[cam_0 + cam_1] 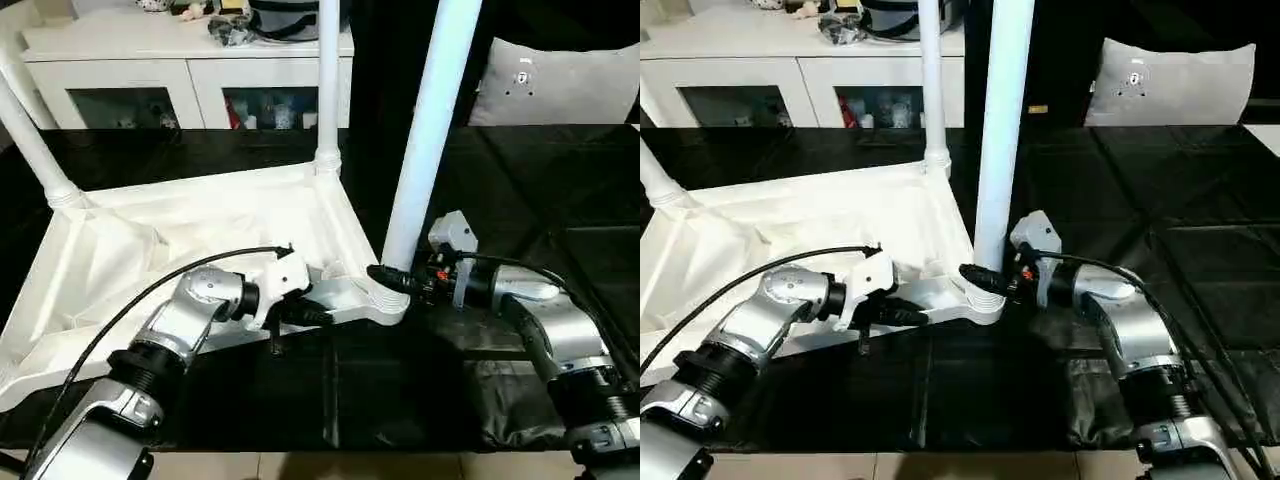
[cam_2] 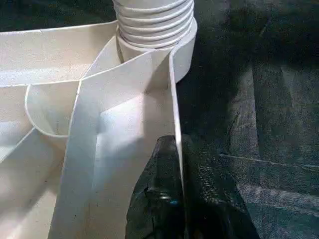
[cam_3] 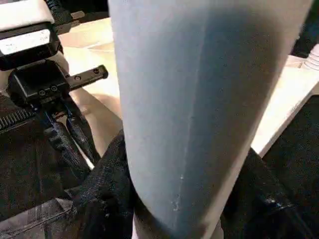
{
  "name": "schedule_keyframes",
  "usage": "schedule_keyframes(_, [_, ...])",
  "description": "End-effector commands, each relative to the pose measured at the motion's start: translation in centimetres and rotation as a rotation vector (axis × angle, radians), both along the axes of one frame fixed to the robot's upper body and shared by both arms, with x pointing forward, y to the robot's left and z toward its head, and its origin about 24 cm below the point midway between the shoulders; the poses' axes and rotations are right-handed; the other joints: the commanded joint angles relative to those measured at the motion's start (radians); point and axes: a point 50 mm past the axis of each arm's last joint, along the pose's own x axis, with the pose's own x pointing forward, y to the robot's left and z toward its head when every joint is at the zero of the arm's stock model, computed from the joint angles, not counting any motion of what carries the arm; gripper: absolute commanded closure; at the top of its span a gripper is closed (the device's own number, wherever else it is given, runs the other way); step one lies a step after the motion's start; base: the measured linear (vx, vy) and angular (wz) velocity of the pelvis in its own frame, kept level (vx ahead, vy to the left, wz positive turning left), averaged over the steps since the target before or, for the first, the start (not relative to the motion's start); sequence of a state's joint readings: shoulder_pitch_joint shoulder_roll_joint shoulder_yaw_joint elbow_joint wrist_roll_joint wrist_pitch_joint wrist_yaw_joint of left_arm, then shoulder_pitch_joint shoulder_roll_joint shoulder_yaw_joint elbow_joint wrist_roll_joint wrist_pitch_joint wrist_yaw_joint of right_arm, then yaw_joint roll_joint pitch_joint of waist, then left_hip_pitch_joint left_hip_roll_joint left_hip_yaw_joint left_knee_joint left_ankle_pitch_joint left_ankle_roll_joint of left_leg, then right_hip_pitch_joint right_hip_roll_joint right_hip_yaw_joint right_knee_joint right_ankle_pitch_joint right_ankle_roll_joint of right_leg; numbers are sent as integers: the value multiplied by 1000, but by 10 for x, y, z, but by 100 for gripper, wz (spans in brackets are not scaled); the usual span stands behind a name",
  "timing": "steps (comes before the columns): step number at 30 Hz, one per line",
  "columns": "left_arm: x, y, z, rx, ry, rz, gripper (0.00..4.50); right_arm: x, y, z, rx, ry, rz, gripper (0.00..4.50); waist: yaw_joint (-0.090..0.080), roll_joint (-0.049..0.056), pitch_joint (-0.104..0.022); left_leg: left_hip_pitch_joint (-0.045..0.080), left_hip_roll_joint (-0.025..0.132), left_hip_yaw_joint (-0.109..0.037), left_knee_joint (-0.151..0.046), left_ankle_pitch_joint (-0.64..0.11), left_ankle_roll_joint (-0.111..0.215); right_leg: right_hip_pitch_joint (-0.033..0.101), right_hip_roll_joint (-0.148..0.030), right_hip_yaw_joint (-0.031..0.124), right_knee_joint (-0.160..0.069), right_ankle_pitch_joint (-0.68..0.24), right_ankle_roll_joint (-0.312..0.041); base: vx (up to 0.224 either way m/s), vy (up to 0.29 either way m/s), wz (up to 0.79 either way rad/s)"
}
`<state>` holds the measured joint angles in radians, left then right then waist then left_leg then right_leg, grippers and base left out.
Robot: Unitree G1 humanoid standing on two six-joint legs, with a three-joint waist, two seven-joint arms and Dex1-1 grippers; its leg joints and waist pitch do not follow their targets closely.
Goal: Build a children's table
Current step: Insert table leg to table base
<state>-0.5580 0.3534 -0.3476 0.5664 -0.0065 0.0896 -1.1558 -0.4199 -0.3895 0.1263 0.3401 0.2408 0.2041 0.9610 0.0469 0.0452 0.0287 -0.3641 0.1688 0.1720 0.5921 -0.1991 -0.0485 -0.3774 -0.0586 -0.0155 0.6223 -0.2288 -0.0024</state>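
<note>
Currently: left gripper (image 1: 318, 314) pinched on upturned white plastic tabletop (image 1: 150, 250) rim; right gripper (image 1: 392, 279) clasping upright tapered white leg (image 1: 425, 140).

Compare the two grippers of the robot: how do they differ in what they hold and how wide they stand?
The left gripper is shut on the thin front rim of the white plastic ribbed tabletop, near its corner socket. The right gripper stands wider, closed around the base of the long white tubular leg, which stands upright in that socket. The left one grips a flat wall, the right one a round tube. Both have black fingers and meet at the same corner.
</note>
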Motion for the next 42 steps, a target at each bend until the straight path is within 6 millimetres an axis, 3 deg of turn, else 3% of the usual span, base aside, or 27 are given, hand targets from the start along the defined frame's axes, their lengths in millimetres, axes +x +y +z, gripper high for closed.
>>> schedule_keyframes(1, [-5,2,-3,11,33,11,450,-8,-3,-41,-109,148,-175,264,3,-5,-26,7,58,-26,-93,-320,-6,17,-83,41,-106,-344,-188,0,0,0])
schedule_keyframes(3, [-7,3,-6,16,33,45,450,-8,-3,-44,-116,149,-228,264,-6,-4,-22,3,56,-33,-101,-355,-21,16,-84,37,-109,-422,-162,0,0,0])
schedule_keyframes(6, [-11,0,-9,19,37,109,450,-7,1,-47,-131,156,-296,264,-12,0,-22,9,60,-34,-103,-384,-30,10,-83,41,-112,-436,-158,0,0,0])
schedule_keyframes(8, [-18,-10,-9,-7,45,169,450,0,7,-50,-136,166,-431,264,-24,1,-19,-1,59,-40,-113,-394,-47,18,-82,35,-110,-439,-153,0,0,0])
schedule_keyframes(9, [-20,-15,-8,-25,46,190,450,5,9,-50,-123,178,-495,264,-26,4,-18,0,57,-41,-113,-403,-52,14,-82,35,-110,-450,-149,0,0,0])
schedule_keyframes(11, [-25,-33,-1,-65,27,228,450,18,14,-48,-106,188,-633,264,-43,-3,-20,4,54,-43,-110,-433,-56,9,-80,35,-118,-480,-136,0,0,0])
schedule_keyframes(12, [-26,-40,1,-76,20,233,450,22,16,-48,-115,184,-660,264,-52,-2,-21,-1,53,-43,-110,-421,-57,10,-81,36,-115,-449,-147,0,0,0])
schedule_keyframes(15, [-27,-47,3,-86,7,242,450,25,19,-47,-125,182,-686,264,-54,-3,-21,7,51,-37,-104,-429,-44,4,-77,38,-120,-422,-152,0,0,0])
schedule_keyframes(17, [-26,-48,3,-83,-3,254,450,25,21,-48,-126,186,-689,264,-52,-16,-22,6,49,-30,-100,-399,-23,5,-76,40,-123,-406,-154,0,0,0])
schedule_keyframes(18, [-26,-49,4,-82,-6,257,450,25,21,-48,-126,187,-690,264,-49,-12,-23,5,49,-31,-101,-386,-21,7,-77,41,-121,-398,-155,0,0,0])
schedule_keyframes(19, [-23,-49,4,-74,-21,270,450,25,24,-48,-129,190,-689,264,-49,-16,-24,2,50,-29,-101,-363,-17,9,-75,41,-121,-373,-157,0,0,0])
schedule_keyframes(22, [-22,-49,4,-65,-33,282,450,24,26,-49,-134,192,-691,264,-45,-13,-25,2,51,-28,-101,-336,-13,12,-74,41,-116,-331,-164,0,0,0])
schedule_keyframes(23, [-21,-46,5,-45,-41,303,450,24,29,-49,-131,172,-682,264,-44,-6,-24,3,52,-28,-102,-331,-15,12,-73,41,-115,-315,-168,0,0,0])
schedule_keyframes(25, [-21,-45,6,-41,-41,308,450,25,29,-48,-125,164,-678,264,-45,-8,-25,3,52,-27,-102,-336,-20,13,-73,39,-114,-298,-173,0,0,0])
schedule_keyframes(27, [-21,-45,6,-37,-39,317,450,25,29,-48,-114,156,-678,194,-46,-6,-23,4,52,-27,-102,-350,-23,12,-72,39,-115,-314,-174,0,0,0])
schedule_keyframes(29, [-19,-44,6,-36,-40,324,450,26,28,-47,-100,154,-679,191,-44,-7,-24,7,51,-26,-101,-353,-23,10,-72,40,-117,-326,-173,0,0,0])
schedule_keyframes(30, [-19,-44,6,-36,-40,324,450,26,28,-47,-100,154,-679,188,-42,-2,-25,8,52,-27,-101,-348,-24,10,-73,41,-116,-319,-175,0,0,0])
schedule_keyframes(32, [-17,-43,6,-38,-40,337,450,25,26,-44,-69,149,-664,153,-30,-7,-33,8,53,-21,-93,-280,-17,19,-71,43,-107,-194,-192,0,0,0])
schedule_keyframes(34, [-14,-41,6,-40,-39,348,450,23,24,-41,-40,135,-644,145,-25,-5,-32,4,51,-19,-91,-228,-1,23,-68,40,-100,-100,-211,0,0,0])
schedule_keyframes(37, [-11,-36,7,-36,-37,351,450,18,17,-36,-7,93,-597,112,-7,-3,-37,4,49,-15,-83,-164,19,32,-70,39,-93,-25,-227,0,0,0])
schedule_keyframes(42, [-9,-32,7,-33,-42,330,450,11,8,-29,36,43,-526,70,6,-4,-42,-4,46,-15,-72,-76,61,41,-69,34,-80,109,-238,0,0,0])
